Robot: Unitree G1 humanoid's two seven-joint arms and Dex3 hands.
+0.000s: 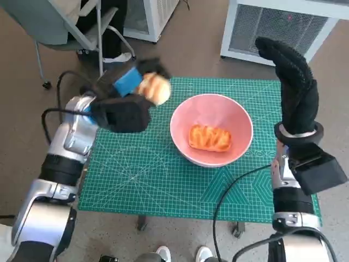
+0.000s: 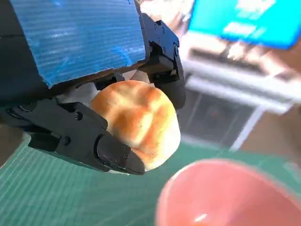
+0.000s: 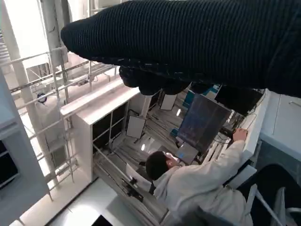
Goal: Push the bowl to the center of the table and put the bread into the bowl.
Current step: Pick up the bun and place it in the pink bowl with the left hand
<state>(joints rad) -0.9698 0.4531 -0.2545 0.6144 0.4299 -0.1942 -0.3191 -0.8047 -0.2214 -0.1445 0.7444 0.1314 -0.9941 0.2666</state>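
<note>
In the head view's centre, the pink bowl [image 1: 211, 129] sits mid-desk [image 1: 142, 180], one bread [image 1: 210, 138] already inside; up left, the left hand [image 1: 122, 101] grips a bread roll [image 1: 155, 88], the bowl just right of it; the right hand [image 1: 294, 90] is raised, empty, fingers straight

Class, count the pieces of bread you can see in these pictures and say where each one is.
2. One round bread roll is held in the left hand above the green mat beside the pink bowl; one twisted pastry lies inside it.
</note>
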